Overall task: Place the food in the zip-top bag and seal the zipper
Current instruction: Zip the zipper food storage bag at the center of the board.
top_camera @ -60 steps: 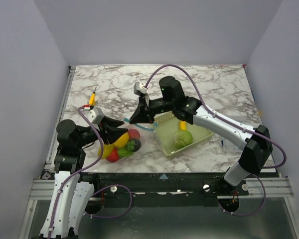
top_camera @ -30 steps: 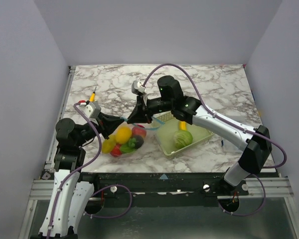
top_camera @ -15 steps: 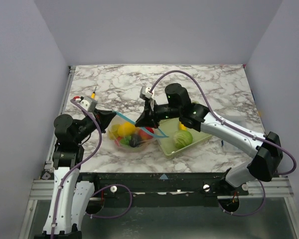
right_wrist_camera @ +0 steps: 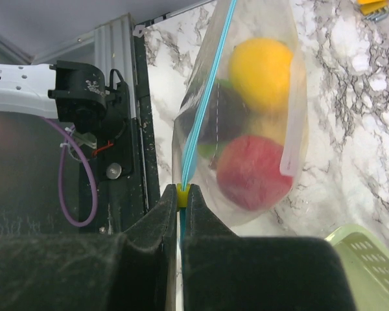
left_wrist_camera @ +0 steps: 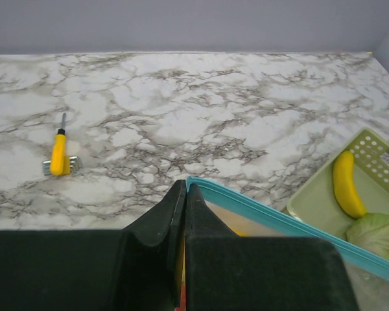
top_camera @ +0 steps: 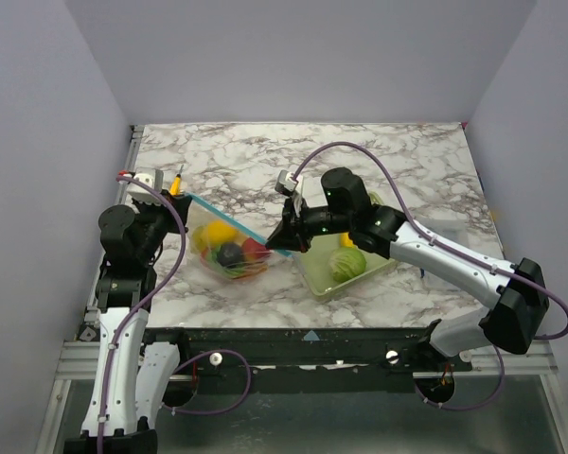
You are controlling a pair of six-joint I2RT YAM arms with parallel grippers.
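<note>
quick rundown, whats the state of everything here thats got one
left gripper: shut on one end of the zipper
right gripper: shut on the zipper's other end
zipper: pulled taut and straight, looks pressed closed
bag: held up by its mouth, fruit inside
basket: on the table, holding a banana and a cabbage
yellow tool: lying flat, untouched

Top camera: fixed high behind the near edge, looking down and forward over the whole bench [top_camera: 407,161]. Left wrist camera: close behind the left hand [left_wrist_camera: 185,189], facing low across the bench toward its far edge. Right wrist camera: close behind the right hand [right_wrist_camera: 180,192], facing the near left edge; all three views share the zipper [top_camera: 232,220].
</note>
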